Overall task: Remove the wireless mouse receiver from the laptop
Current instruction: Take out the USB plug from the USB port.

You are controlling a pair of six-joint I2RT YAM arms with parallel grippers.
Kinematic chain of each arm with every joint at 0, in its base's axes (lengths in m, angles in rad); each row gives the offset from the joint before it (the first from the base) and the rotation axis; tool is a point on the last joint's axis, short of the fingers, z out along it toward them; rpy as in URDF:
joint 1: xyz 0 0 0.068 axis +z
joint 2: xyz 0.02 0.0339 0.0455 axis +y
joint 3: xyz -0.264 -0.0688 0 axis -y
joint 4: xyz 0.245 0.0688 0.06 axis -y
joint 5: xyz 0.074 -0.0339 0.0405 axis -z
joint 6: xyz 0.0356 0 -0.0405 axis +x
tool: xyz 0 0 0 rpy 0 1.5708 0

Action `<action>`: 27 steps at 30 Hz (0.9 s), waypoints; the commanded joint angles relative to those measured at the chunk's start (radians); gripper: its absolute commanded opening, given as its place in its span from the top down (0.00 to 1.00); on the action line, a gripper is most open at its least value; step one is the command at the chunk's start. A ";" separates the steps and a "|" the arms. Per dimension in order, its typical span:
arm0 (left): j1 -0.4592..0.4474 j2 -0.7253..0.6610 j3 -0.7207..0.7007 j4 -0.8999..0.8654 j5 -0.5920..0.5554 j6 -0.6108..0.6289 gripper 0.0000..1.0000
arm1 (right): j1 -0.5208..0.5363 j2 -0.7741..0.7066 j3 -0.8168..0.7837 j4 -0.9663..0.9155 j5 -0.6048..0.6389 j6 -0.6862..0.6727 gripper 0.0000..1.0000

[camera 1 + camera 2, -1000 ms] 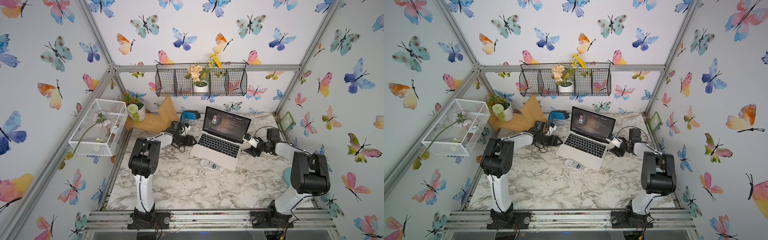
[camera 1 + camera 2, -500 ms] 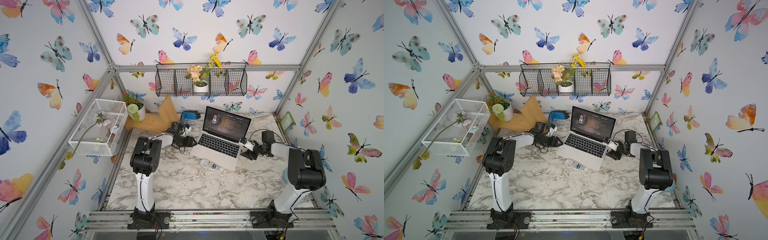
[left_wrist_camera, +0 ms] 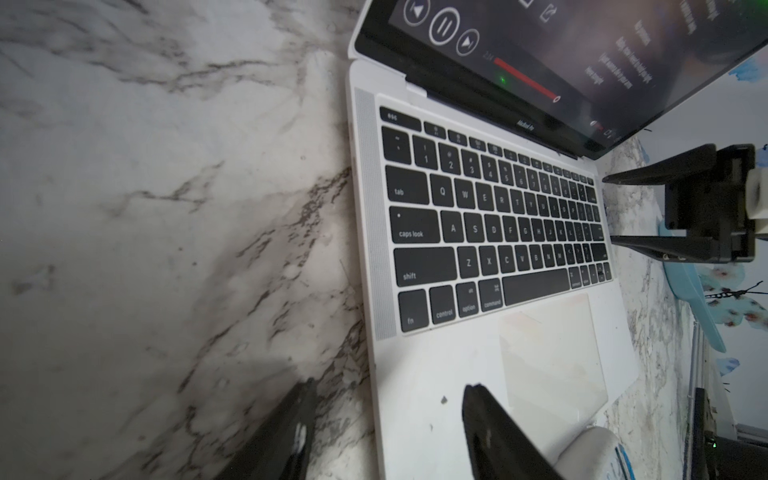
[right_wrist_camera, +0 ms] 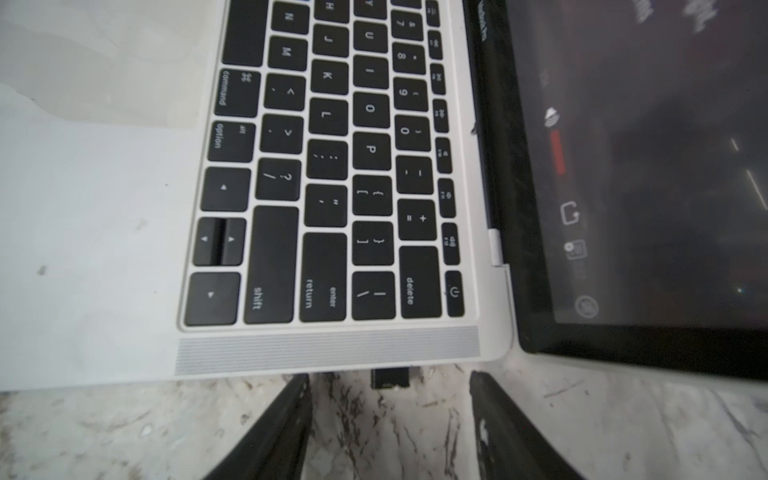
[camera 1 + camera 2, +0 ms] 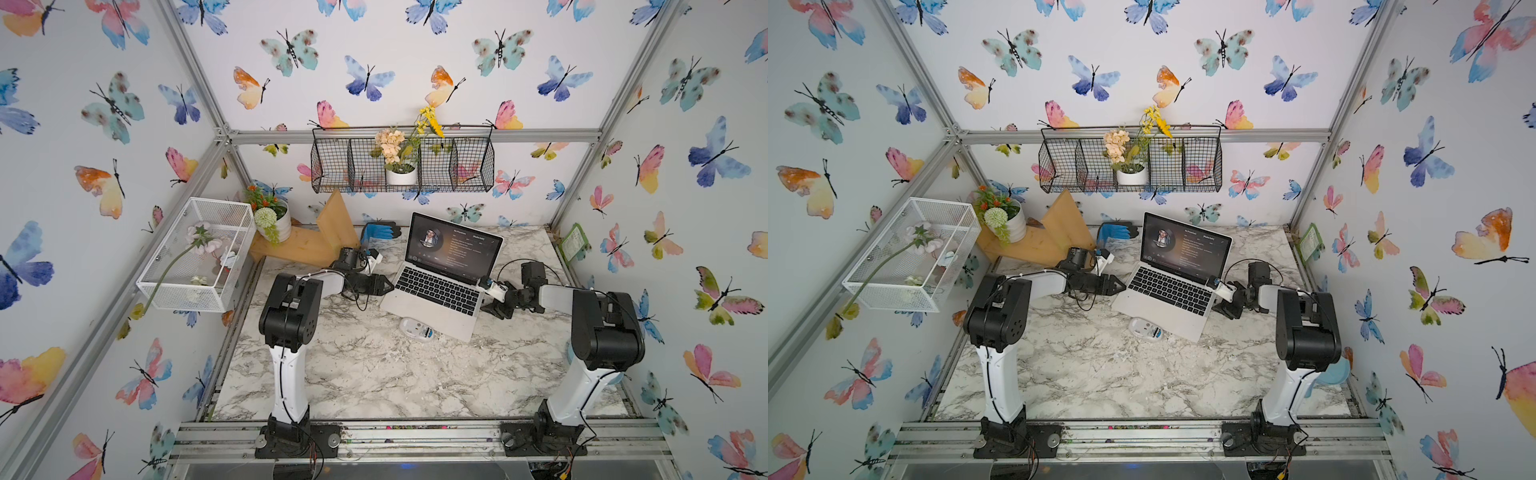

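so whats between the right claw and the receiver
Only bare marble tabletop, in the right wrist view; the receiver sits untouched between the fingers of the open right claw.

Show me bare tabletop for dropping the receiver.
Widest bare marble: between the left arm and right arm, from the mouse and laptop to the front rail. Smaller patch: behind the right gripper, beside the screen. Crowded: back-left corner, with wooden block, glove, plant pot.
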 commanded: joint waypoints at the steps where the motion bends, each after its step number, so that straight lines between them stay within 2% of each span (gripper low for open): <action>1: 0.001 0.029 -0.042 -0.045 -0.012 0.018 0.38 | 0.002 0.060 0.038 -0.044 0.026 -0.050 0.40; 6: 0.002 0.031 -0.032 -0.060 -0.014 0.025 0.39 | 0.002 0.125 0.145 -0.243 -0.088 -0.080 0.41; 10: 0.002 0.025 -0.033 -0.062 -0.015 0.028 0.40 | 0.002 0.166 0.197 -0.325 -0.078 -0.085 0.41; 15: 0.003 0.026 -0.035 -0.057 -0.019 0.031 0.39 | 0.002 0.163 0.161 -0.282 -0.061 -0.066 0.41; 20: 0.002 0.029 -0.037 -0.057 -0.017 0.029 0.40 | 0.005 0.144 0.140 -0.257 -0.069 -0.064 0.48; 23: 0.003 0.028 -0.039 -0.053 -0.015 0.031 0.40 | 0.011 0.116 0.120 -0.231 -0.068 -0.065 0.57; 27: 0.003 0.032 -0.036 -0.053 -0.016 0.031 0.40 | 0.013 0.109 0.127 -0.242 -0.068 -0.067 0.65</action>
